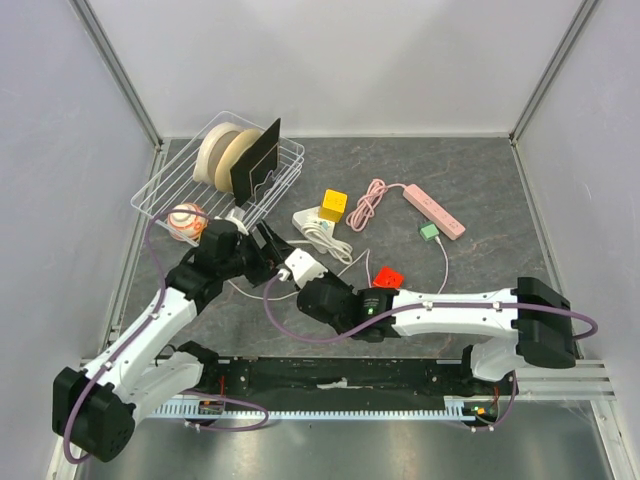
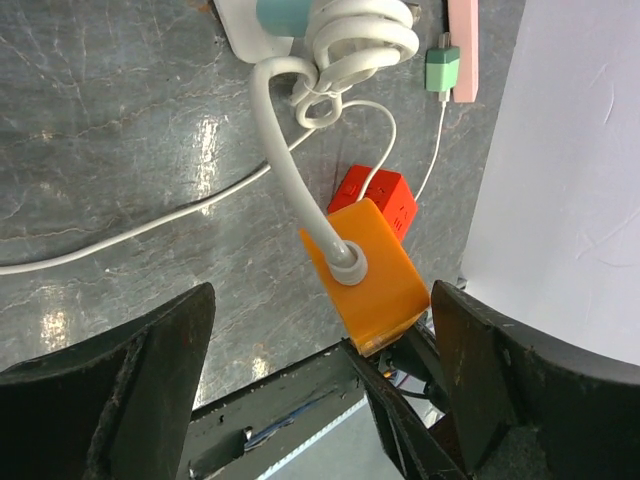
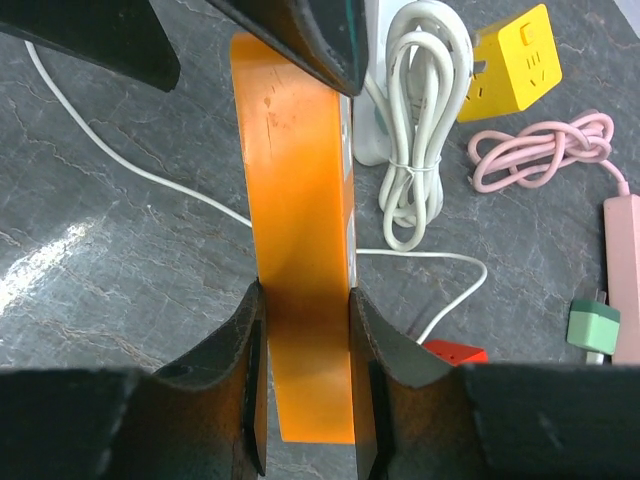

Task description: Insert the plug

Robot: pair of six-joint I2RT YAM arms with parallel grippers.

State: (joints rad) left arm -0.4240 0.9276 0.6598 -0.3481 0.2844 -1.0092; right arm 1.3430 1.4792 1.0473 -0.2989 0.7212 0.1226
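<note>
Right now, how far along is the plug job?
Not done: the white cord enters the orange block, but the block is held in the air. In hand: the right tool clamps that block; the left tool stands open, holding nothing. Left: confirm the seating, which I cannot judge, then release.

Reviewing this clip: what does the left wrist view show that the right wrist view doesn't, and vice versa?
Left wrist only: the white cable's round collar entering the orange plastic block. Right wrist only: the yellow cube socket, the knotted pink cable, and the right pincer shut on the block's sides. Both: the block, the small red cube, the green plug and the bundled white cord.
</note>
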